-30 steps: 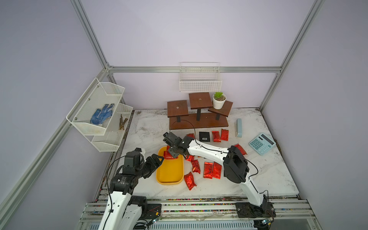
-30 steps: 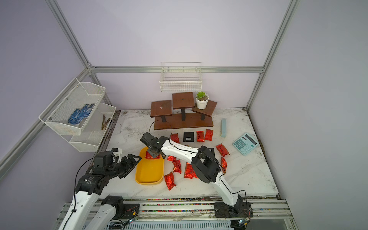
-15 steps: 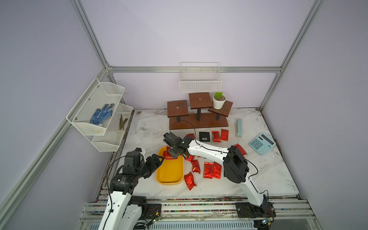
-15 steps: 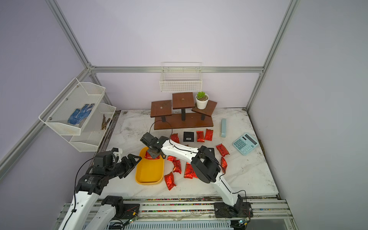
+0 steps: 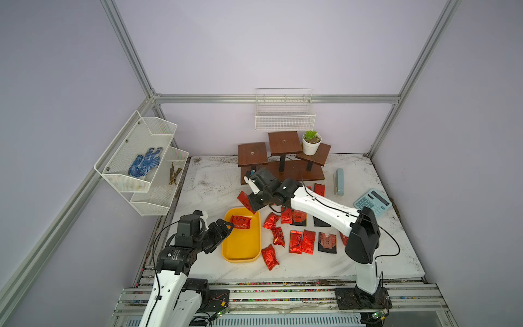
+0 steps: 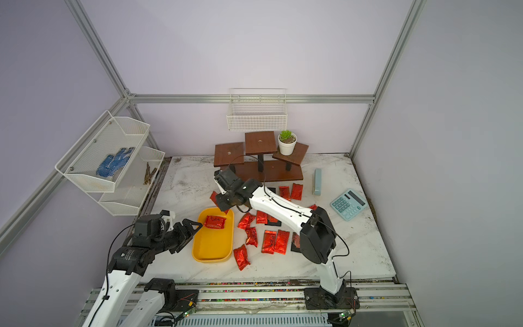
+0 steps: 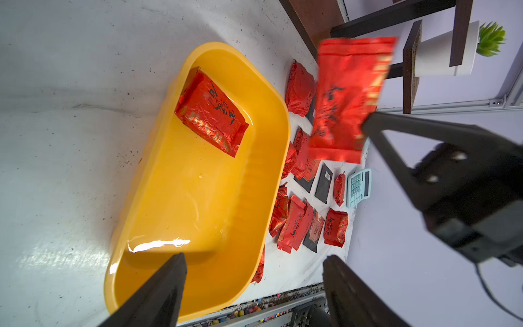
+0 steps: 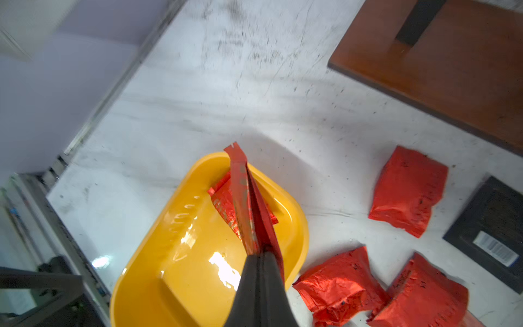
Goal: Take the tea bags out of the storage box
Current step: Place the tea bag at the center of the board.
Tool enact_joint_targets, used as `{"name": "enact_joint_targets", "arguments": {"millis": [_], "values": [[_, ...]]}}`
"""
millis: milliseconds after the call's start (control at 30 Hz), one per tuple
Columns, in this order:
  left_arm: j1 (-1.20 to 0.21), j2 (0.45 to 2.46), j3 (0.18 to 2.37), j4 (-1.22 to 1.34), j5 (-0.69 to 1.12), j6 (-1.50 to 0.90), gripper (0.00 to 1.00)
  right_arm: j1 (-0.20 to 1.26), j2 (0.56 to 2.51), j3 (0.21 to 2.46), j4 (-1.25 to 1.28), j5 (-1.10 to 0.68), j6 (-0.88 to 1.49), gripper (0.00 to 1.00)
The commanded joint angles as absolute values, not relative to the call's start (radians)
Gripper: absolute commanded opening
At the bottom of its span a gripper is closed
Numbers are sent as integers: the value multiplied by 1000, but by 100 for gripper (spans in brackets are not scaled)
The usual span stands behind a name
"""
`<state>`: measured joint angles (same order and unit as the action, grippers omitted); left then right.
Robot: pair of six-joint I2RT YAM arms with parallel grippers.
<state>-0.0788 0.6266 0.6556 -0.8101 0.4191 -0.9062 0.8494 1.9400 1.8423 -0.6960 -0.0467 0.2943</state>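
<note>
Right pincer [image 8: 259, 256] clamps sachet [image 8: 244, 198]; top views obscure grip.

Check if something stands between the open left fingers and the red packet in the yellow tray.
Nothing visible: bare tray floor lies between the left fingers and that packet. Only the right fingers' held packet hangs above the tray's far end.

The storage box [image 5: 242, 245] lies open from above, bare but for one red tea bag [image 5: 240, 222] at its far end. The right arm [image 5: 317, 203] holds a pinched sachet [image 5: 245, 200] over the far rim, the spread left fingers [image 5: 224, 226] flank the left wall, and loose sachets [image 5: 295, 240] crowd the desk [image 5: 209, 184] rightward.
</note>
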Motion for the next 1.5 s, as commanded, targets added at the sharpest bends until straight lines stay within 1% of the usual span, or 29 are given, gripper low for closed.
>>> {"name": "enact_joint_targets", "arguments": {"millis": [0,200,367,467,633,733,933,1100,1133,1200,1300,1367,1467], "values": [[-73,602,686,-812,446,-915,79,797,1902,1809,-626,-126,350,0],[-74,546,671,-829,471,-944,78,691,1958,1821,-547,-222,433,0],[-74,478,657,-877,466,-959,78,639,2116,1884,-474,-378,526,0],[-74,451,654,-909,461,-960,78,637,2190,1883,-406,-407,604,0],[-74,425,656,-942,456,-959,78,637,2269,1867,-284,-424,733,0],[-73,426,658,-952,455,-956,78,637,2310,1883,-272,-415,773,0],[-74,435,664,-953,445,-953,78,637,2332,1865,-282,-362,796,0],[-73,487,691,-957,423,-921,78,628,2324,1855,-291,-350,789,0],[-74,500,698,-959,417,-913,77,628,2319,1854,-294,-351,786,4],[-73,533,716,-962,394,-896,76,627,2298,1848,-294,-352,775,18],[-73,586,747,-963,365,-865,75,627,2256,1841,-303,-345,749,34],[-75,628,772,-965,343,-842,74,627,2225,1831,-313,-336,731,40],[-83,692,815,-978,300,-804,73,624,2165,1811,-331,-324,702,43]]}}
